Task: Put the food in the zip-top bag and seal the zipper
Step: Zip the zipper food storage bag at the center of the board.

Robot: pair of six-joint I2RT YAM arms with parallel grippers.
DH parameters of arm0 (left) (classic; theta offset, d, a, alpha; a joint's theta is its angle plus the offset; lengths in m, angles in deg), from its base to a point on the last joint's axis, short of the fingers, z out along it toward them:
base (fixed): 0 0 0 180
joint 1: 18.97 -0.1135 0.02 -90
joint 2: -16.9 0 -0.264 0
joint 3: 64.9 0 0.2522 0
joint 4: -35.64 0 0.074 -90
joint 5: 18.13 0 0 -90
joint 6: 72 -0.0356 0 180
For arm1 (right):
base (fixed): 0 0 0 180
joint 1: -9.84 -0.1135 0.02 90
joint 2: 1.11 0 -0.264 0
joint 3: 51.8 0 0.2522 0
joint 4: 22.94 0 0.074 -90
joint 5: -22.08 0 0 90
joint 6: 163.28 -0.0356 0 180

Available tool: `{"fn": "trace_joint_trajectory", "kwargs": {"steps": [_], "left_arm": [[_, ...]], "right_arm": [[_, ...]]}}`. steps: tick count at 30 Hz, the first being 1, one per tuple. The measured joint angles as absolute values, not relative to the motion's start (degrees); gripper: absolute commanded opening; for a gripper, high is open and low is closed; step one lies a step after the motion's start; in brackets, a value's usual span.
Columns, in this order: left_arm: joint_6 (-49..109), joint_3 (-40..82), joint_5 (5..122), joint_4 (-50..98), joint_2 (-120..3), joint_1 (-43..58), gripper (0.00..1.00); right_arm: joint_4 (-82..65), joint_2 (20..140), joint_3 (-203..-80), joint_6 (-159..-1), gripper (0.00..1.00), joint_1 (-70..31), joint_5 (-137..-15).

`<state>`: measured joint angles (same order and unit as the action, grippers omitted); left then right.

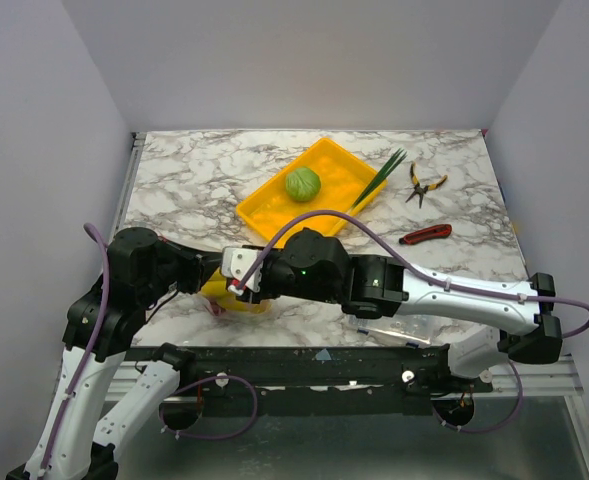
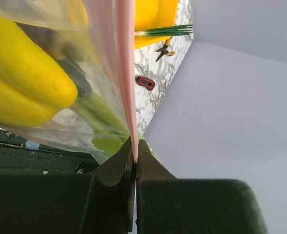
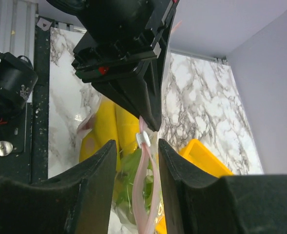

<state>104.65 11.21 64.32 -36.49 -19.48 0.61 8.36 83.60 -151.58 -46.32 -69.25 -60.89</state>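
The zip-top bag (image 1: 232, 298) hangs at the table's front left, with yellow bananas (image 2: 26, 92) and green leafy pieces (image 2: 106, 144) inside. My left gripper (image 2: 135, 155) is shut on the pink zipper strip (image 2: 126, 58) at one end of the mouth. My right gripper (image 3: 136, 144) is open, one finger on each side of the zipper (image 3: 145, 195), level with its white slider (image 3: 143, 140) and not touching it. Below the slider the two pink strips stand apart. A green leafy ball (image 1: 302, 184) and the leek (image 1: 379, 180) lie in the yellow tray (image 1: 264, 210).
Yellow-handled pliers (image 1: 424, 183) and a red utility knife (image 1: 426, 234) lie right of the tray. Something of clear plastic (image 1: 399, 330) lies by the front edge under the right arm. The two arms crowd together at the front left. Grey walls close three sides.
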Motion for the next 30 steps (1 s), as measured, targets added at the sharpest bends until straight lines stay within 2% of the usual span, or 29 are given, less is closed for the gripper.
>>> {"fn": "trace_joint_trajectory", "kwargs": {"steps": [8,17,25,26,27,30], "left_arm": [[104.65,11.21,64.30,-36.49,-19.48,0.61,0.00],[104.65,11.21,64.24,-36.51,-19.45,0.61,0.00],[104.65,11.21,64.26,-36.68,-19.15,0.61,0.00],[104.67,11.21,64.26,-36.68,-19.15,0.61,0.00],[104.65,11.21,64.26,-36.68,-19.15,0.61,0.00],[104.65,11.23,64.34,-36.77,-19.15,0.61,0.00]], "right_arm": [[5.43,85.87,-151.43,-39.85,0.38,-69.29,-61.55],[5.21,87.95,-151.43,-37.01,0.27,-69.29,-60.98],[3.85,88.25,-151.43,-35.20,0.22,-69.29,-58.14],[3.75,88.30,-151.41,-34.96,0.21,-69.29,-57.86],[2.91,88.39,-150.80,-34.08,0.02,-69.29,-56.63],[2.76,88.39,-150.56,-33.54,0.00,-69.36,-56.28]]}}
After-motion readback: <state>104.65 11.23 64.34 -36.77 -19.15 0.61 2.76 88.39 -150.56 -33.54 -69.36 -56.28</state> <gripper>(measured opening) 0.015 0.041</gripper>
